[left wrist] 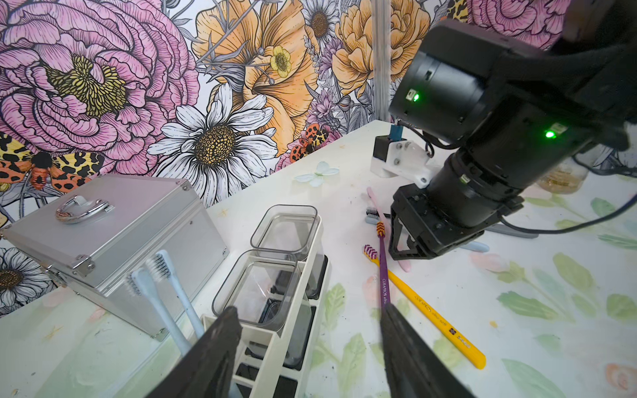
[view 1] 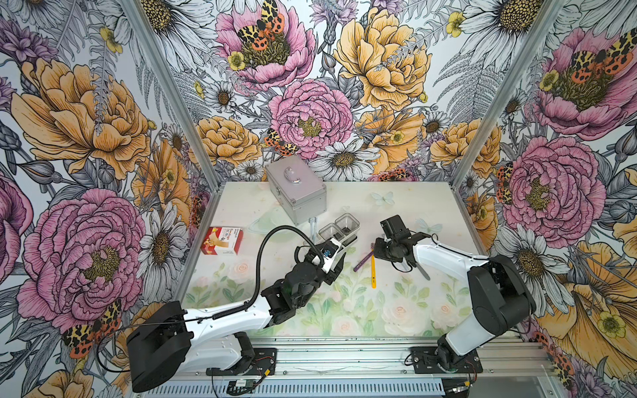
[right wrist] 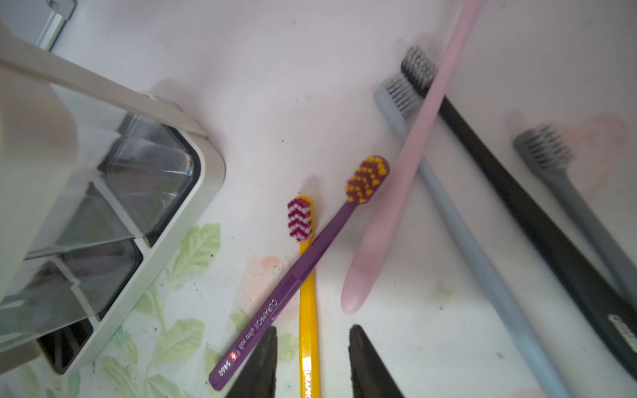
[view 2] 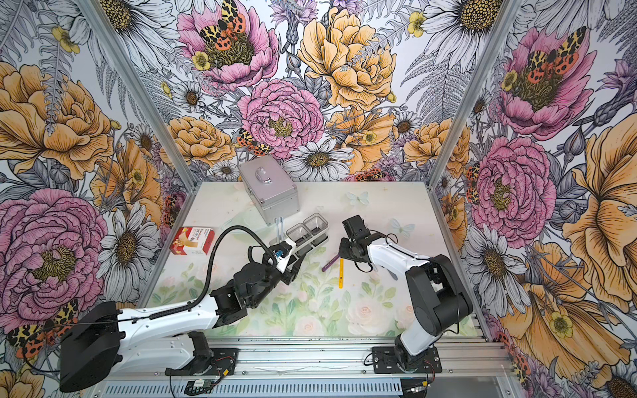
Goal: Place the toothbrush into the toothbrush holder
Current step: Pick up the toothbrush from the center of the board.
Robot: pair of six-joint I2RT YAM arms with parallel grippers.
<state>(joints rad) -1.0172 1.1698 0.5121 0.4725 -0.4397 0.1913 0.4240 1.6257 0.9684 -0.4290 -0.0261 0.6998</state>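
Far left, I note a bandage box (view 1: 222, 240) on the table (view 1: 413, 213). Behind it and further right stands a silver case (view 1: 296, 187). My left gripper (left wrist: 309, 308) hangs over the near end of the toothbrush holder (right wrist: 205, 196), its jaws wide apart. The holder sits mid-table just in front of the case, and two pale toothbrushes (left wrist: 162, 296) stand in its white compartment.

Right of the holder and apart from it, the yellow toothbrush (right wrist: 307, 293) lies flat on the table. A purple toothbrush (right wrist: 331, 228) crosses over it just below the head. My right gripper (right wrist: 313, 329) straddles the yellow handle, jaws apart, with a gap showing on each side.

Further right lie a pink brush (right wrist: 406, 165), a blue-grey brush (right wrist: 465, 241), a black brush (right wrist: 517, 193) and a grey brush (right wrist: 565, 186).
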